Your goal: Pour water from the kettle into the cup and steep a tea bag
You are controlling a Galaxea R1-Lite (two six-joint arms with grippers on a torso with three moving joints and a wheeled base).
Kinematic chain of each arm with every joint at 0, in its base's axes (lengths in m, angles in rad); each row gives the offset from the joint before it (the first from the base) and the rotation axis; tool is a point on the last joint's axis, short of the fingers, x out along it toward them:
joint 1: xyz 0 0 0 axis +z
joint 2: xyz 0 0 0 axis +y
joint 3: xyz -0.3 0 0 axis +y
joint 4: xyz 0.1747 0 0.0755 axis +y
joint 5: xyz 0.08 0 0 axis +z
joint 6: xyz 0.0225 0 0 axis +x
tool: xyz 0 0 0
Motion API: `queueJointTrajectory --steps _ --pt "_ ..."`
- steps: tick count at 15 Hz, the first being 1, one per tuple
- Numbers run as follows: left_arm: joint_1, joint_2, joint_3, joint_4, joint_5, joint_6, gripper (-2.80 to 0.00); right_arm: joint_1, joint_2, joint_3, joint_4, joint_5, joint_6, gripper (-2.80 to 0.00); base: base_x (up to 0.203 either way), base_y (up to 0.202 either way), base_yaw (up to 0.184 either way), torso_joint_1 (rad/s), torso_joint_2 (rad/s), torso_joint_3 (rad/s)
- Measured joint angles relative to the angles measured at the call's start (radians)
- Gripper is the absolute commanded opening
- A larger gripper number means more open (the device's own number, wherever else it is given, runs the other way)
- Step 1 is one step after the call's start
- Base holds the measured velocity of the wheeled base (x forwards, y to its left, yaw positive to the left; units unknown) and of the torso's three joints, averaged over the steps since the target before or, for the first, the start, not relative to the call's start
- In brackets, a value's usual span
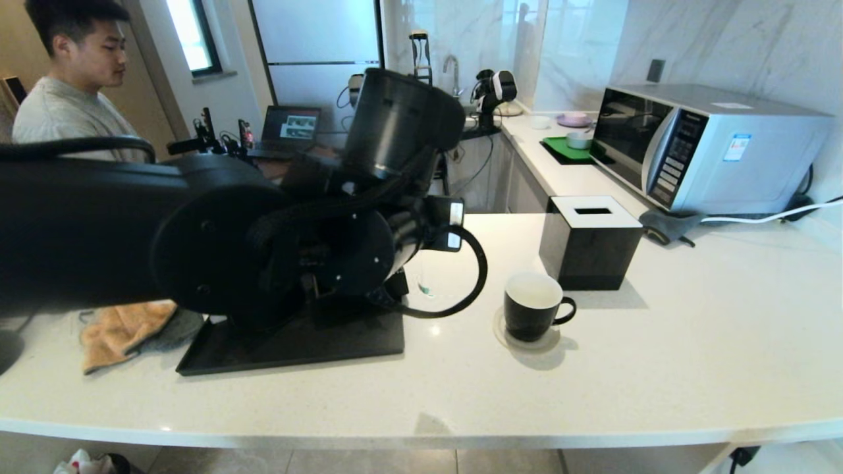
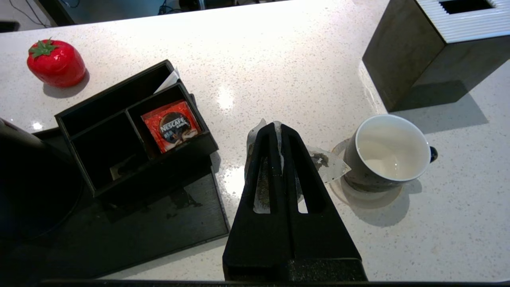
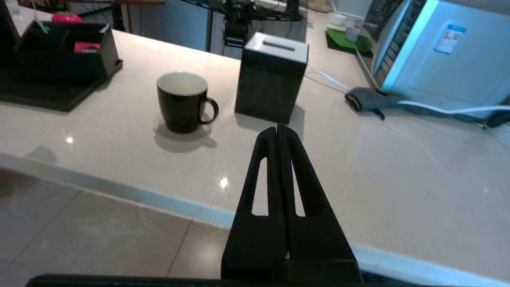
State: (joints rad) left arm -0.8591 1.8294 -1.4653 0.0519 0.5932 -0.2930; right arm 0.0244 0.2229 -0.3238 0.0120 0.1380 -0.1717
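While my left gripper (image 2: 279, 129) pinches the tea bag (image 2: 324, 163), the cup (image 2: 388, 153) stands just right of it; my right gripper (image 3: 278, 131) is closed and empty.

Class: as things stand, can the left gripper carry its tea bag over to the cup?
Probably yes. The left gripper, shut on the tea bag, hangs just beside the cup, whose open top is uncovered, with nothing between.

The countertop (image 2: 279, 71) is glossy white speckled stone, and the cup (image 3: 183, 101) looks like glazed ceramic, black outside and white within. The tea bag (image 2: 326, 163) is thin translucent mesh, the Nescafé packet (image 2: 172, 125) shiny red foil, the strawberry (image 2: 55, 63) glossy plastic, the orange cloth (image 1: 122, 329) soft and fuzzy.
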Motion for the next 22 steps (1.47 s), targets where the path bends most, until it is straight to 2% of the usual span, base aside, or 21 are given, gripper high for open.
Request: queueJointTrajectory --steps 5,12,14,15,16,19,22 --pt "0.001 0.001 0.0 0.0 0.0 0.001 -2.8 0.017 0.288 -0.062 -0.236 0.049 -0.002 -2.8 0.0 0.0 0.0 0.0 0.0 0.0" --pt "0.0 0.008 -0.015 0.0 -0.001 0.009 -2.8 0.023 0.657 -0.077 -0.483 0.286 -0.048 -2.8 0.0 0.0 0.0 0.0 0.0 0.0" --pt "-0.001 0.016 -0.029 0.0 -0.001 0.013 -2.8 0.053 0.766 -0.076 -0.565 0.328 -0.051 -2.8 0.0 0.0 0.0 0.0 0.0 0.0" --pt "-0.001 0.021 -0.036 0.0 -0.001 0.013 -2.8 0.084 0.818 -0.075 -0.601 0.337 -0.054 -0.85 0.0 0.0 0.0 0.0 0.0 0.0" --pt "-0.001 0.026 -0.044 0.0 -0.002 0.012 -2.8 0.118 0.87 -0.074 -0.638 0.341 -0.056 0.0 0.0 0.0 0.0 0.0 0.0 0.0" --pt "0.001 0.043 -0.059 0.0 -0.002 0.012 -2.8 0.201 1.019 -0.074 -0.772 0.345 -0.054 0.0 0.0 0.0 0.0 0.0 0.0 0.0" --pt "0.001 0.072 -0.107 0.001 -0.001 0.013 -2.8 0.238 1.162 -0.079 -0.938 0.346 -0.049 0.0 0.0 0.0 0.0 0.0 0.0 0.0"
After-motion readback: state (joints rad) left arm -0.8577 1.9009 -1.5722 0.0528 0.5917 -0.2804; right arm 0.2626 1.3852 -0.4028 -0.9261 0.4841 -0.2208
